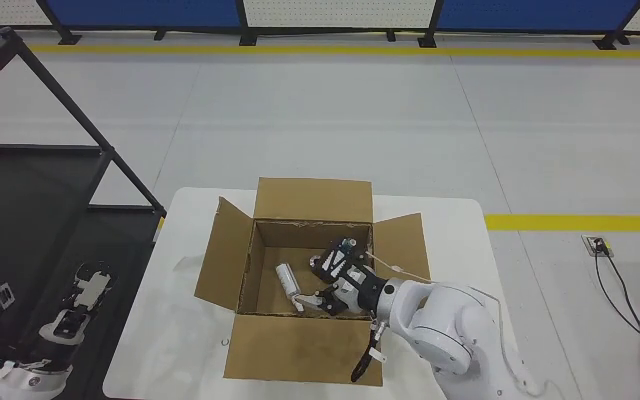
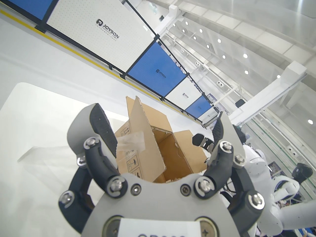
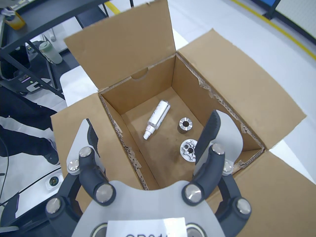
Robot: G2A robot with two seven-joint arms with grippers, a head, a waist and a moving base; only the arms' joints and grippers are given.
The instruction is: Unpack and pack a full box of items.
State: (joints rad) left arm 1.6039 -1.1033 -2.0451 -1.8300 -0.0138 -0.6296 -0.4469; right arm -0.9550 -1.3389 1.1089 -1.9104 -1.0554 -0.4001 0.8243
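right claw spread, empty, above open cardboard box. spray bottle lies flat on box floor below claw: likely light, slick, prone to roll; pinch mid-body. left claw spread, empty.

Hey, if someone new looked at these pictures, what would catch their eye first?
The open cardboard box stands in the middle of the white table, flaps spread. The right gripper hangs open over it. On the box floor lie a white bottle, a metal cylinder and a metal disc.
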